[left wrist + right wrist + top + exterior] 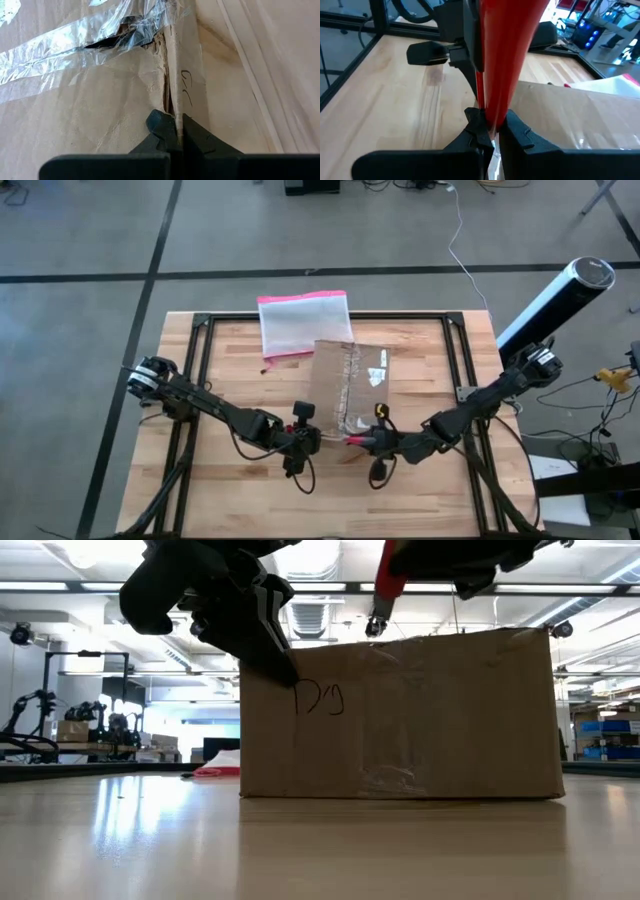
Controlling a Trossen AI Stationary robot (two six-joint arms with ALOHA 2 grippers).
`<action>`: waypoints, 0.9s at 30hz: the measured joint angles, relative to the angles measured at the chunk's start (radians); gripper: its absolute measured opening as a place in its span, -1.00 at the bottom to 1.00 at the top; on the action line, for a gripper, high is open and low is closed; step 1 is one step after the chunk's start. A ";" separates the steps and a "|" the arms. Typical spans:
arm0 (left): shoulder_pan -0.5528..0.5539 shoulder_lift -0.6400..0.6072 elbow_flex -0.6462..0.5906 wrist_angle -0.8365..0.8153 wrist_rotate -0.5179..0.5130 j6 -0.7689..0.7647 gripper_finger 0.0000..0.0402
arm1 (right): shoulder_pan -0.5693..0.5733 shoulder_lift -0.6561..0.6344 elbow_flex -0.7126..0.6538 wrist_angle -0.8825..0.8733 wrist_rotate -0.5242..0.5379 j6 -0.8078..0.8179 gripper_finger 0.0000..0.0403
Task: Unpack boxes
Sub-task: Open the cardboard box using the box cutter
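Note:
The brown cardboard box [345, 385] stands on the wooden table [230, 360], clear tape [60, 52] along its top seam and handwriting on its near side [320, 698]. My left gripper [308, 440] is at the box's near left top corner and is shut on a cardboard edge. My right gripper [368, 442] hovers over the box's near edge, shut on a red tool [505, 60] whose free end [376, 626] hangs just above the box top. A pink-edged pouch [305, 323] lies flat behind the box. My left gripper pinches a thin cardboard edge [175, 107] between its two fingers, where the box's top meets its near side at the left corner. The fingers slant down from the near left [275, 655]. The box rests on the table. My right gripper pinches the red tool [492, 107] between its two fingers; the tool runs on past the fingertips. It is lifted clear, above the box top [383, 585]. Which part of the tool is held I cannot tell.
Black frame rails [330, 317] run along the table's far edge and down both sides. Bare wood lies to the left [220, 380] and near side of the box. The two grippers stand close together at the box's near edge.

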 joint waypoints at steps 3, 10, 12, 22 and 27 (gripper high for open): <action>0.000 0.000 0.000 0.000 0.000 0.000 -1.00 | -0.005 0.030 0.000 0.029 -0.003 -0.014 -0.97; 0.000 0.000 0.000 0.001 -0.001 0.001 -1.00 | -0.013 0.047 0.001 0.065 -0.010 -0.013 -0.97; 0.000 0.000 0.000 0.001 -0.001 0.001 -1.00 | -0.013 0.047 0.001 0.079 -0.017 -0.014 -0.97; 0.000 0.000 0.000 0.002 -0.001 0.001 -1.00 | -0.018 0.047 0.001 0.083 -0.024 -0.002 -0.97; 0.000 0.000 0.000 0.002 -0.002 0.001 -1.00 | -0.020 0.076 0.001 0.098 -0.026 0.005 -0.97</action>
